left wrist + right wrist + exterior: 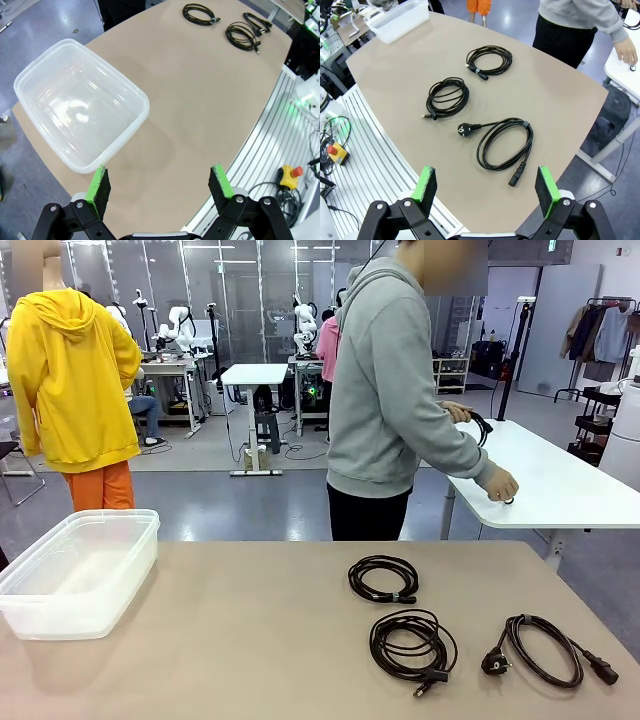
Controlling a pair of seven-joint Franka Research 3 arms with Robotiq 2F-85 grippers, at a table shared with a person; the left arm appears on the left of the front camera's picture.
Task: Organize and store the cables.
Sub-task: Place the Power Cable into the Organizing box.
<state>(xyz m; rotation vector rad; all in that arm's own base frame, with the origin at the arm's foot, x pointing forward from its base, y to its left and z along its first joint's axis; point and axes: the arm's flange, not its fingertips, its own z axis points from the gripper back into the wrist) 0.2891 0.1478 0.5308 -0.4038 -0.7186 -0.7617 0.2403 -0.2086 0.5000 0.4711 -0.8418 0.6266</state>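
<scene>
Hovering wide open and empty: left gripper (pixel 160 172) and right gripper (pixel 486 175).
Three coiled cables (pixel 447 97) lie ahead of the right gripper, the plugged cable (pixel 505 145) nearest; pinch several strands at its tie, then carry it to the bin (pixel 146 107) ahead of the left gripper.

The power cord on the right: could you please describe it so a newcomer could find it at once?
On the brown table, three black coils lie right of the middle. The power cord is the rightmost, an oval loop. Only it ends in a round wall plug and a block connector.
</scene>
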